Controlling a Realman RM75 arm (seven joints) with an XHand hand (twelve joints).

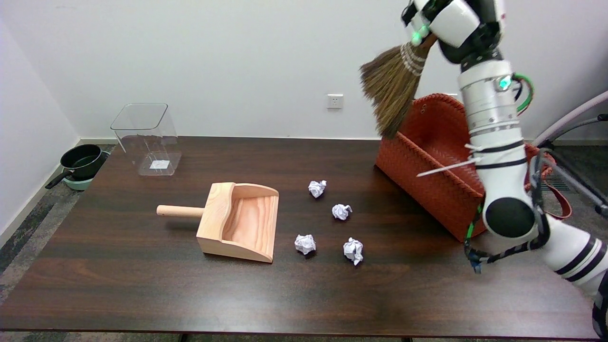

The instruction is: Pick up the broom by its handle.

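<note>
My right hand (444, 19) is high at the top right edge of the picture and grips the broom by its handle. The broom (392, 88) hangs below it, brown bristles fanned down and to the left, tips over the orange basket's (427, 161) left rim. The handle itself is hidden inside the hand. My right arm rises from the lower right, in front of the basket.
A wooden dustpan (237, 221) lies mid-table, handle pointing left. Several crumpled paper balls (342, 211) lie scattered between the dustpan and the basket. A clear plastic bin (147, 137) stands at the far left corner. A black pan (83, 161) sits on the floor at left.
</note>
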